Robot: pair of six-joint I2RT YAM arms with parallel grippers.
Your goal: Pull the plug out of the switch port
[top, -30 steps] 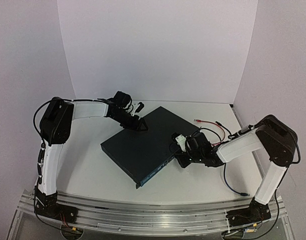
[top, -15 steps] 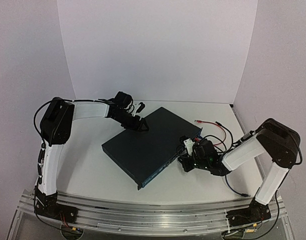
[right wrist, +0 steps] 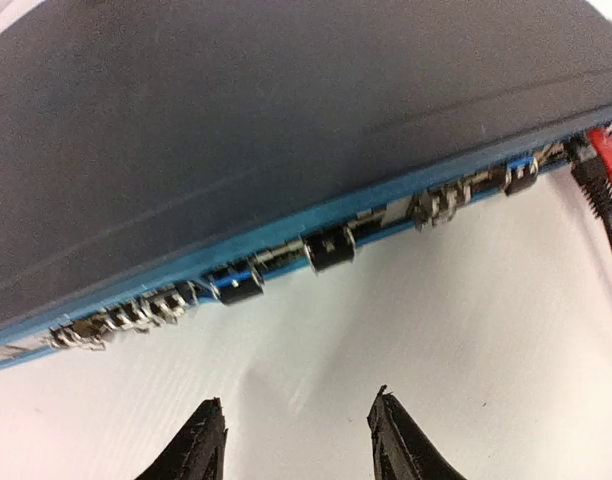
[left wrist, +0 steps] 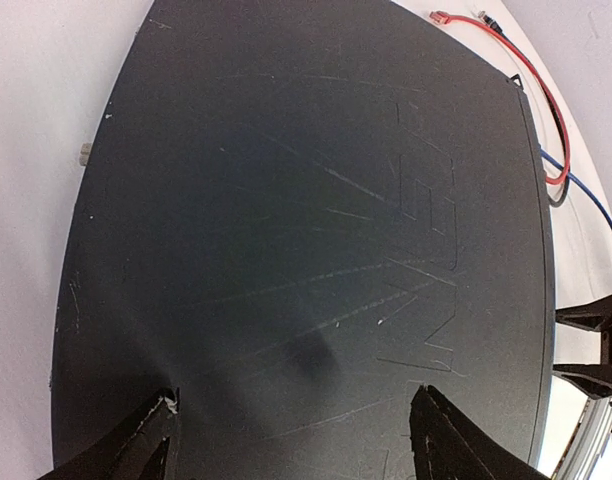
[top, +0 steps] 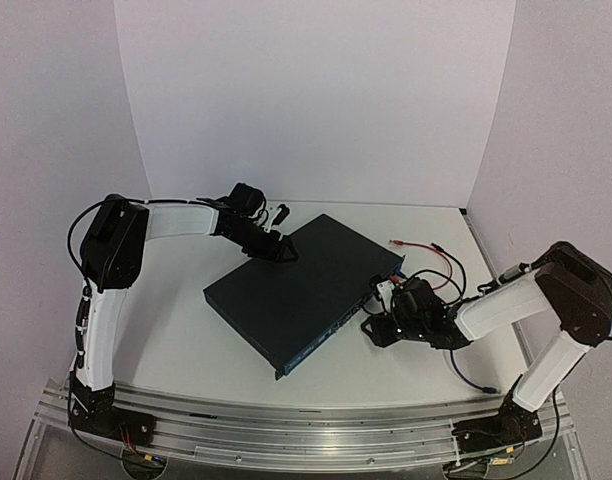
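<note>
Resting on the flat top of the switch [top: 296,290], the left gripper [left wrist: 294,400] has its fingers [left wrist: 146,440] moderately spread and clasps nothing. The switch lies flat mid-table [top: 186,340], its long axis running near-left to far-right, with its row of sockets [right wrist: 331,245] facing near-right. A red plug [right wrist: 608,150] shows at that row's right end. The right gripper [right wrist: 296,405] faces the sockets, parted and empty.

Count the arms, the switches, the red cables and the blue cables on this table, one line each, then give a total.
Arms: 2 (left arm, right arm)
Switch: 1
Red cable: 1
Blue cable: 1
Total: 5
</note>
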